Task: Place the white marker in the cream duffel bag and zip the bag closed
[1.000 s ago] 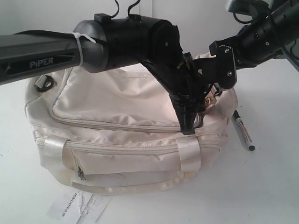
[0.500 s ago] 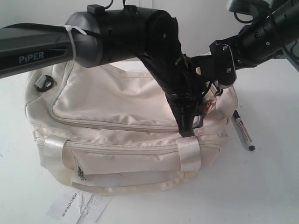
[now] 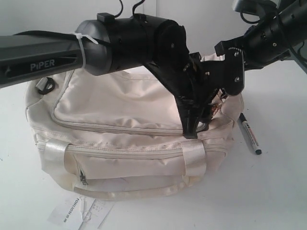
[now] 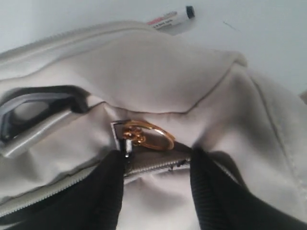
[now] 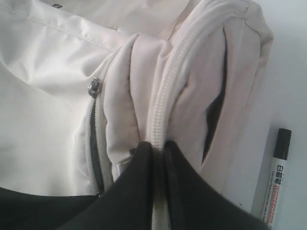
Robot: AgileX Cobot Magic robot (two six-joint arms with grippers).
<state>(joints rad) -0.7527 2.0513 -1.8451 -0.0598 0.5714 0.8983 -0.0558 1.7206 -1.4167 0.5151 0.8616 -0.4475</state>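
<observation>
My left gripper (image 4: 157,162) stands released, its jaws straddling the gold zipper pull (image 4: 144,136) without gripping it. My right gripper (image 5: 158,149) is clenched on the zipper seam of the cream duffel bag (image 3: 120,100), which I judge braces the fabric. The white marker (image 3: 249,135) lies on the table (image 3: 283,191) just beside the bag's end, not yet inside.

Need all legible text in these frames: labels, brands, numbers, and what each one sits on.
"PiPER": on the left arm, exterior view.
"TONLION": on the paper tag lying in front of the cream duffel bag; the tag's other print is too small to read.
white marker: red-and-black label print, too blurred to read in any view.
The bag's own fabric: no text seen.
</observation>
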